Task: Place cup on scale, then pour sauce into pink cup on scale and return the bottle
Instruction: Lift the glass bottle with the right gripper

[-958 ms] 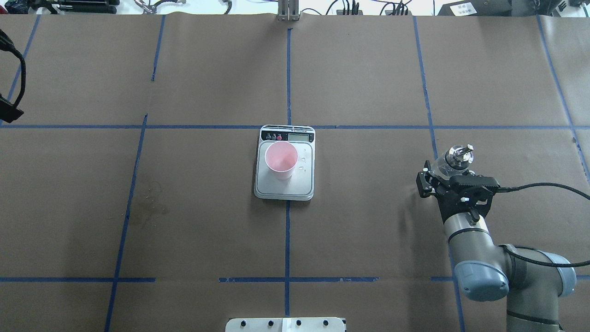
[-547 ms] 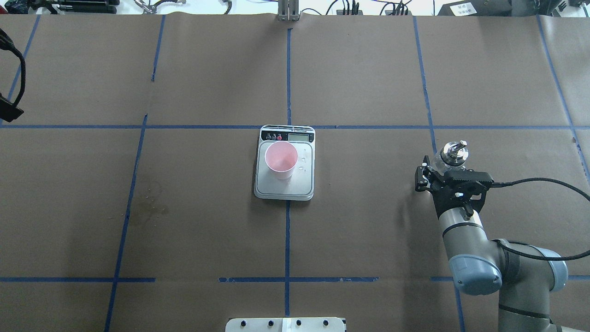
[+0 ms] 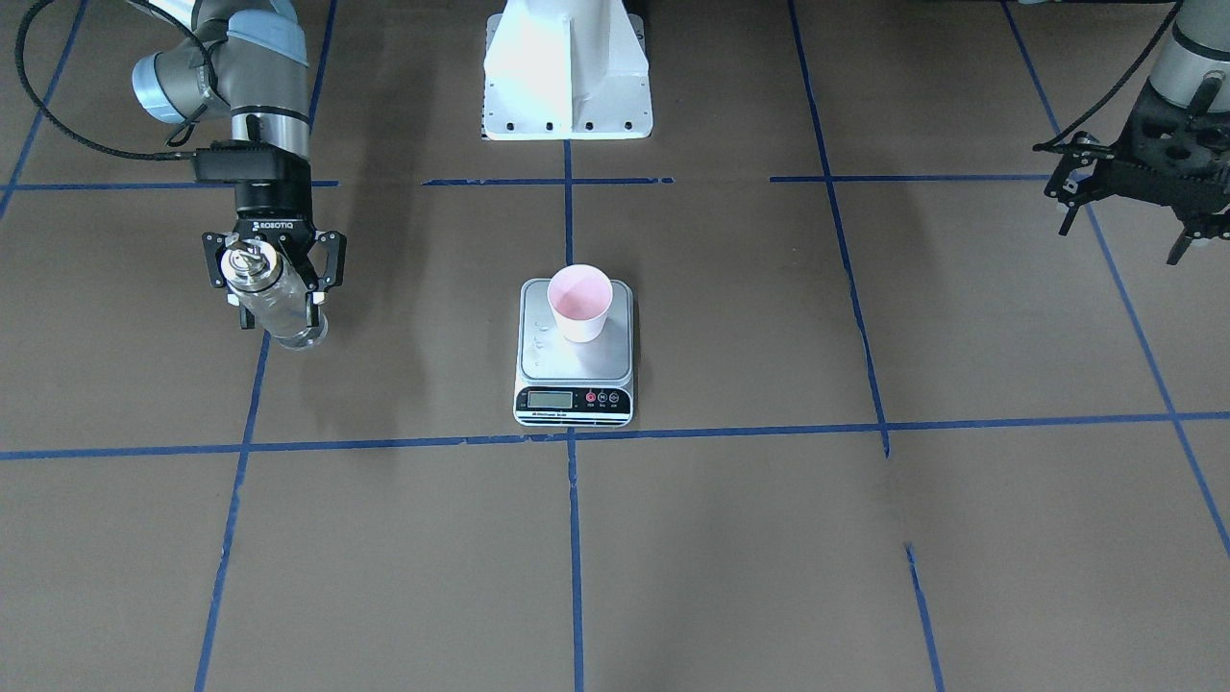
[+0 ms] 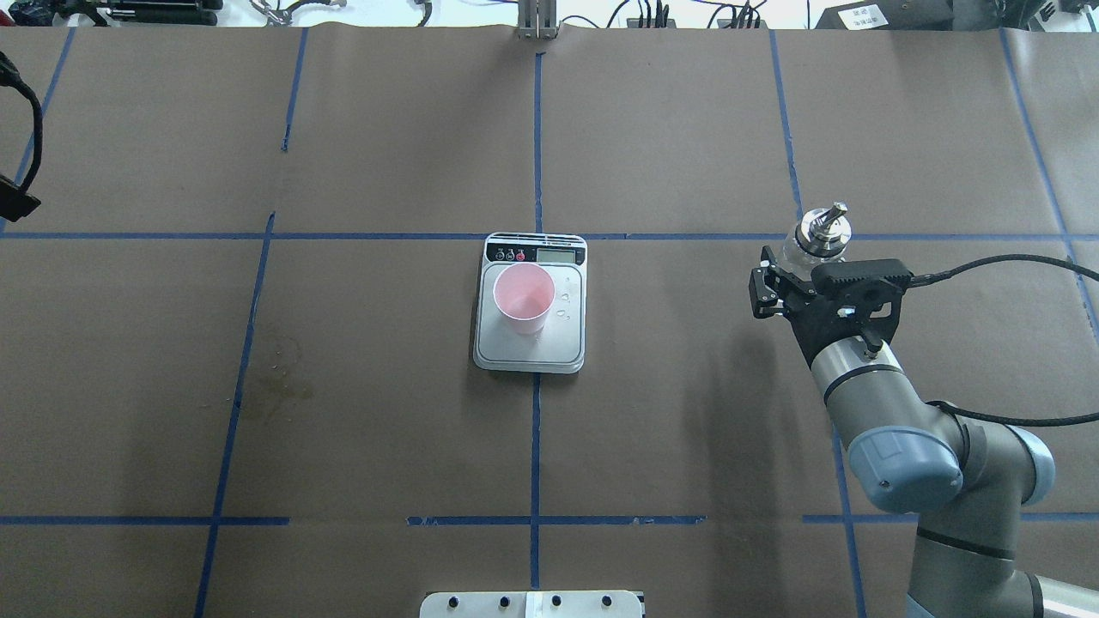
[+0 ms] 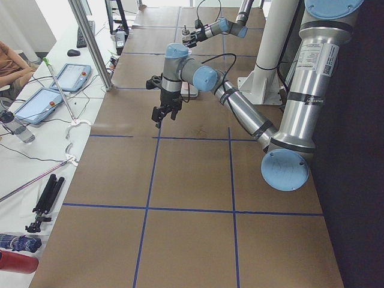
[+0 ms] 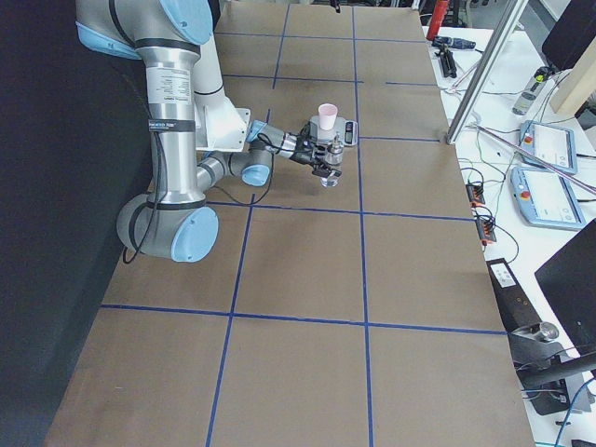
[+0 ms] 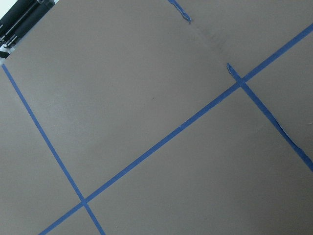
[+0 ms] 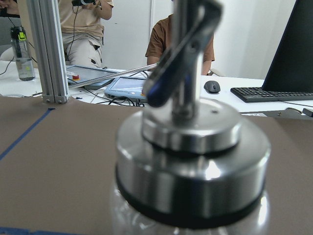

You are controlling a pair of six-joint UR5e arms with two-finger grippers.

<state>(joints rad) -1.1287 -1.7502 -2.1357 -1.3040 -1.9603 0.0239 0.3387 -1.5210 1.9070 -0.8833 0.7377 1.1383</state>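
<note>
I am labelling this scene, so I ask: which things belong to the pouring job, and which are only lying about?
Job: pink paper cup, kitchen scale, glass dispenser bottle, right gripper.
Lying about: keyboard, computer mouse, teach pendant.

Brown table [image 4: 687, 129] gridded with blue tape [image 4: 537, 137], white bench [image 5: 18, 168] alongside, black keyboard [image 8: 271, 94], aluminium post [image 8: 49, 49]

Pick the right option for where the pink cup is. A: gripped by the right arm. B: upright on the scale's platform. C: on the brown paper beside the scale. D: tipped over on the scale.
B: the cup stands upright on the scale, on its steel platform; the right gripper holds the bottle instead.
</note>
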